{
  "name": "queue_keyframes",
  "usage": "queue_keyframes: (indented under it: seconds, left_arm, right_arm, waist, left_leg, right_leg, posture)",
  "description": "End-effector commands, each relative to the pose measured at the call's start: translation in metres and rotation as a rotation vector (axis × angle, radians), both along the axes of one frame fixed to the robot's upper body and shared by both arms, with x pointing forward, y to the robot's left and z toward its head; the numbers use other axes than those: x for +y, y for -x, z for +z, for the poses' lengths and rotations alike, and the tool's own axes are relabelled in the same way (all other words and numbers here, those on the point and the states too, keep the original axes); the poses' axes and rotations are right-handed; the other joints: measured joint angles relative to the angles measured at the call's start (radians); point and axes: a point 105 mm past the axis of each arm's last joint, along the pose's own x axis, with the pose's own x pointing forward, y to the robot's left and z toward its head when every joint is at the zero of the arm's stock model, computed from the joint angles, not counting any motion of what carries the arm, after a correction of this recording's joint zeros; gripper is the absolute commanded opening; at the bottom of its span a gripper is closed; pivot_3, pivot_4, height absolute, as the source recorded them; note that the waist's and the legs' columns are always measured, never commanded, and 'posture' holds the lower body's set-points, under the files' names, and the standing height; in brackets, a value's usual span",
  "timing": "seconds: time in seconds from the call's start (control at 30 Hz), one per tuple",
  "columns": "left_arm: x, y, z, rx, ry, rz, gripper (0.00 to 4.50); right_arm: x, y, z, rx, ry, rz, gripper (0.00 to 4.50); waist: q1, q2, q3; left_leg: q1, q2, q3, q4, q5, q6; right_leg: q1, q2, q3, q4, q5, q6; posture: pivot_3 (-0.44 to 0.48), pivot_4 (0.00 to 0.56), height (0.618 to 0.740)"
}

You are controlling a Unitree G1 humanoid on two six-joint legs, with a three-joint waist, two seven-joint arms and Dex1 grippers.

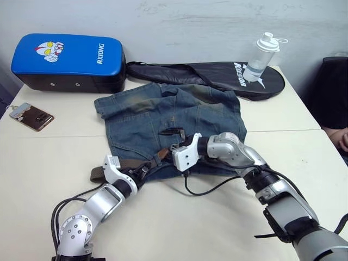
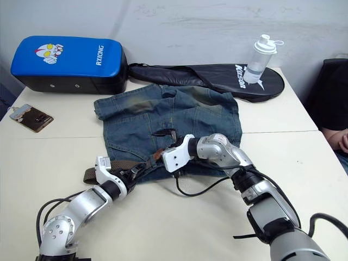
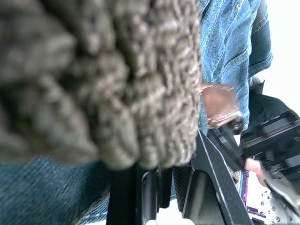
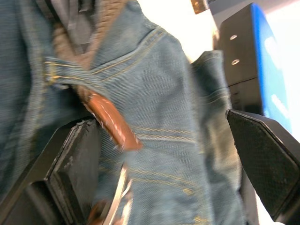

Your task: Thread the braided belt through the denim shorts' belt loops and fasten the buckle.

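The denim shorts (image 1: 174, 122) lie flat mid-table, waistband toward me. The braided belt (image 1: 99, 173) runs along that waistband, its free end sticking out past the shorts' left side. My left gripper (image 1: 144, 168) is at the waistband's left part, shut on the braided belt (image 3: 93, 79), which lies right across its fingers. The belt passes under a belt loop (image 4: 61, 77) and ends in a smooth brown leather tip (image 4: 111, 124). Around that tip my right gripper (image 1: 169, 148) stands open, touching nothing. Part of the silver buckle (image 4: 119, 197) shows just below the tip.
A blue kick pad (image 1: 68, 61) sits at the back left, a black racket bag (image 1: 217, 76) and a clear bottle (image 1: 261, 57) at the back. A phone (image 1: 31, 116) lies at the left edge. A person's hand (image 1: 342, 138) shows at the right edge.
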Motion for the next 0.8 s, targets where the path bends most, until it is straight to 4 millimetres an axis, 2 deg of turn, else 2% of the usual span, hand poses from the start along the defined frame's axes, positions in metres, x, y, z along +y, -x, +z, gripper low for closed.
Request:
queue_keyframes:
  seconds: [0.03, 0.07, 0.1, 0.17, 0.23, 0.33, 0.37, 0.4, 0.43, 0.8]
  left_arm:
    - [-0.003, 0.011, -0.030, 0.119, -0.055, -0.019, 0.00]
    - [-0.002, 0.011, -0.030, 0.119, -0.056, -0.018, 0.00]
    - [-0.002, 0.011, -0.030, 0.118, -0.058, -0.019, 0.00]
    - [-0.001, 0.011, -0.030, 0.115, -0.062, -0.018, 0.00]
    - [0.001, 0.010, -0.030, 0.110, -0.064, -0.014, 0.00]
    - [0.003, 0.008, -0.028, 0.098, -0.072, -0.012, 0.00]
    - [0.004, 0.007, -0.027, 0.092, -0.073, -0.013, 0.00]
    - [0.004, 0.007, -0.027, 0.087, -0.074, -0.014, 0.00]
    - [0.006, 0.007, -0.027, 0.086, -0.075, -0.011, 0.00]
    - [0.008, 0.004, -0.024, 0.078, -0.077, -0.006, 0.00]
  right_arm:
    - [0.006, 0.005, 0.014, -0.010, -0.056, 0.038, 4.45]
    - [0.007, 0.006, 0.014, -0.004, -0.056, 0.041, 4.45]
    - [0.007, 0.007, 0.013, 0.000, -0.054, 0.043, 4.07]
    - [0.006, 0.007, 0.011, 0.004, -0.046, 0.045, 3.66]
    - [0.005, 0.009, 0.007, 0.004, -0.025, 0.053, 2.79]
    - [0.003, 0.010, 0.002, 0.018, -0.016, 0.055, 1.28]
    - [0.003, 0.010, 0.002, 0.023, -0.016, 0.054, 0.64]
    - [0.002, 0.010, 0.001, 0.026, -0.017, 0.053, 0.26]
    - [0.002, 0.010, 0.001, 0.026, -0.017, 0.052, 0.07]
    - [0.001, 0.017, 0.005, 0.032, -0.056, 0.084, 0.07]
  waist:
    - [0.000, 0.000, 0.000]
    - [-0.001, 0.000, 0.000]
    - [-0.001, 0.000, 0.000]
    - [0.000, 0.000, 0.000]
    - [-0.001, 0.000, 0.000]
    - [-0.001, 0.000, 0.000]
    - [-0.001, 0.000, 0.000]
    - [-0.001, 0.000, 0.000]
    - [-0.002, 0.000, 0.000]
    - [-0.002, 0.000, 0.000]
  left_leg:
    - [0.000, 0.000, 0.000, -0.001, 0.000, 0.000]
    - [0.000, 0.000, 0.000, -0.002, 0.000, 0.000]
    - [0.000, 0.000, 0.000, -0.003, 0.000, 0.000]
    - [0.000, -0.001, 0.000, -0.005, 0.001, 0.001]
    - [0.000, -0.001, 0.000, -0.008, 0.002, 0.000]
    - [0.000, -0.001, 0.000, -0.009, 0.002, 0.000]
    - [-0.001, -0.001, 0.000, -0.010, 0.002, 0.000]
    - [-0.001, -0.001, 0.000, -0.010, 0.002, 0.000]
    - [0.000, -0.001, 0.000, -0.010, 0.002, 0.000]
    - [0.000, 0.000, 0.000, -0.011, 0.002, 0.000]
  right_leg:
    - [0.000, 0.000, 0.000, -0.001, 0.000, 0.000]
    - [0.000, 0.000, 0.000, -0.002, 0.000, 0.000]
    - [0.000, 0.000, 0.000, -0.003, 0.000, 0.000]
    - [0.000, 0.000, -0.001, -0.005, 0.001, 0.001]
    - [0.000, 0.000, -0.001, -0.008, 0.001, 0.000]
    - [0.000, 0.000, -0.002, -0.009, 0.001, 0.000]
    - [0.000, 0.000, -0.002, -0.010, 0.001, 0.000]
    - [0.000, 0.000, -0.002, -0.010, 0.001, 0.000]
    - [0.000, 0.000, -0.002, -0.010, 0.001, 0.000]
    - [0.000, 0.000, -0.002, -0.010, 0.001, 0.000]
  posture:
    - [0.000, 0.150, 0.740]
    - [0.000, 0.150, 0.740]
    - [0.000, 0.150, 0.740]
    - [0.000, 0.150, 0.740]
    - [0.000, 0.150, 0.740]
    - [0.000, 0.150, 0.740]
    - [0.000, 0.150, 0.740]
    - [0.000, 0.150, 0.740]
    - [0.000, 0.150, 0.740]
    - [0.000, 0.150, 0.740]
